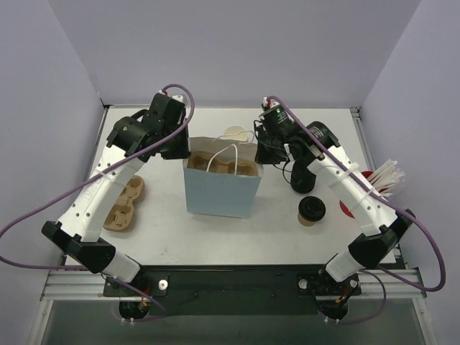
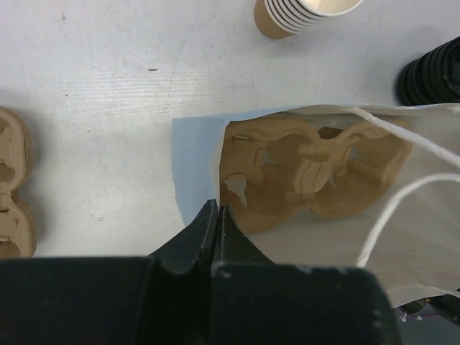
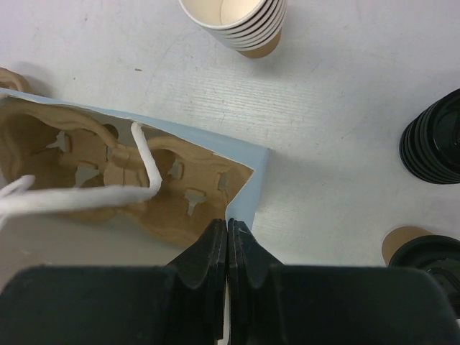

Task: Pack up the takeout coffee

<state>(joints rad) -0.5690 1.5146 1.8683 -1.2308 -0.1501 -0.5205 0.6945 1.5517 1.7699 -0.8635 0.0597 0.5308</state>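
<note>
Tan, black-lidded paper cup (image 1: 311,210) near thin paper bag (image 1: 219,190).

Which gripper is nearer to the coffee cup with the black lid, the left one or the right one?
Right. The right gripper pinches the blue bag at the end nearest the lidded cup; the left gripper pinches its opposite end.

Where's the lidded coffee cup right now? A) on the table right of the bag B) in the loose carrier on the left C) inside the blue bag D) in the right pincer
A: the small tan paper cup with round black lid stands on the white table, right of the light-blue paper bag; inside the bag only a brown pulp carrier shows.
</note>
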